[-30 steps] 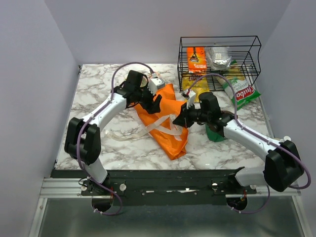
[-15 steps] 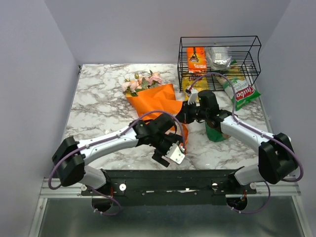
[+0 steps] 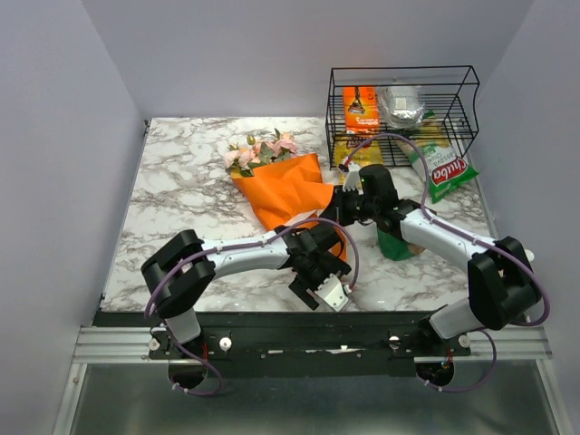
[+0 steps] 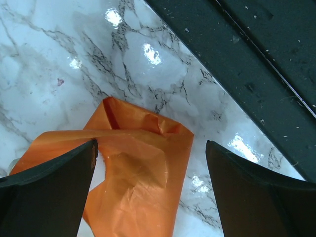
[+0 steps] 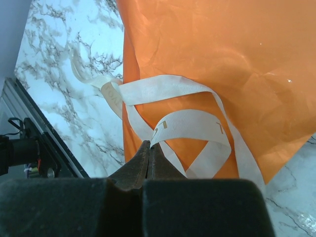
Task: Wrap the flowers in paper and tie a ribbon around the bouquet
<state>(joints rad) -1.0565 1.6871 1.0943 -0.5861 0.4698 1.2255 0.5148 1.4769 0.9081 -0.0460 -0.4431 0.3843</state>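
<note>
Top view, with 12 o'clock taken as the far side. White marble tabletop [image 3: 181,190], grey-veined and glossy, closed in by plain pale lilac-grey walls [image 3: 54,136] at 9, 12 and 3 o'clock. Black rail [image 3: 299,324] along the 6 o'clock edge, in front of both arm bases.

Bouquet [image 3: 276,177] just left of centre, lying flat on the marble. Flowers [image 3: 261,150], pink and cream with green leaves, at 11 o'clock, fanning out of the wide mouth of the orange paper [image 3: 294,195]. Cone narrowing toward 6 o'clock, lower part hidden under the two arms.

Left gripper [image 4: 150,144] at 6 o'clock, close to the near edge, pointing down. Jaws released and spread wide, grasping nothing, straddling the crinkled tail end of the paper; contact with it not discernible. Bright glare spots on the marble beyond the tail in the left wrist view.

Right gripper [image 5: 149,144] at centre, reaching in from 4 o'clock. Jaws clenched on the ribbon [image 5: 168,86] at the meeting of two strands. Ribbon cream and flat, looped loosely over the paper, one end trailing onto bare marble at 10 o'clock of the right wrist view.

Wire basket [image 3: 403,68] at 1 o'clock against the far wall, holding an orange snack packet [image 3: 361,107]. Green bag [image 3: 446,172] leaning out at 2 o'clock.
</note>
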